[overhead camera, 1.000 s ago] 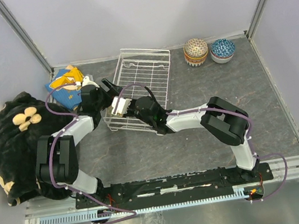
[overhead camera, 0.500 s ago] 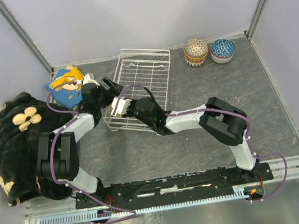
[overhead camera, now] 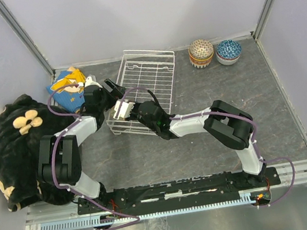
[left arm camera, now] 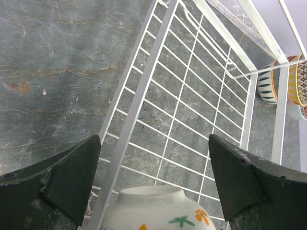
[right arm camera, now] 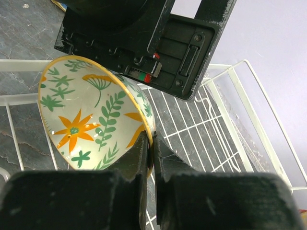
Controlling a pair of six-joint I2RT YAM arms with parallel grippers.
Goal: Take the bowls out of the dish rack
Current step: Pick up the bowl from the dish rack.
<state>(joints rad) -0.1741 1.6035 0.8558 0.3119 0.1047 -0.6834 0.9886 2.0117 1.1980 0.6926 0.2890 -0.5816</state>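
The white wire dish rack [overhead camera: 152,71] stands at the back middle of the table. One bowl [overhead camera: 122,109], cream with orange flowers and green leaves, sits tilted in its near left corner. My right gripper [right arm camera: 153,148] is shut on that bowl's [right arm camera: 91,115] yellow rim, one finger inside and one outside. My left gripper [left arm camera: 153,184] hangs open just over the same bowl [left arm camera: 158,211], its fingers [left arm camera: 62,182] wide apart on either side without touching. Two stacks of bowls [overhead camera: 201,52] [overhead camera: 229,51] stand on the table at the back right.
A black plush bundle with cream flowers [overhead camera: 17,142] fills the left side. A blue and yellow cloth [overhead camera: 67,85] lies beside the rack's left edge. Both grippers [overhead camera: 114,95] [overhead camera: 134,112] crowd the rack's near left corner. Walls close off the back and both sides.
My right gripper's fingers have closed onto the bowl's rim, and that arm has edged slightly left. The left gripper has stayed open and in place.
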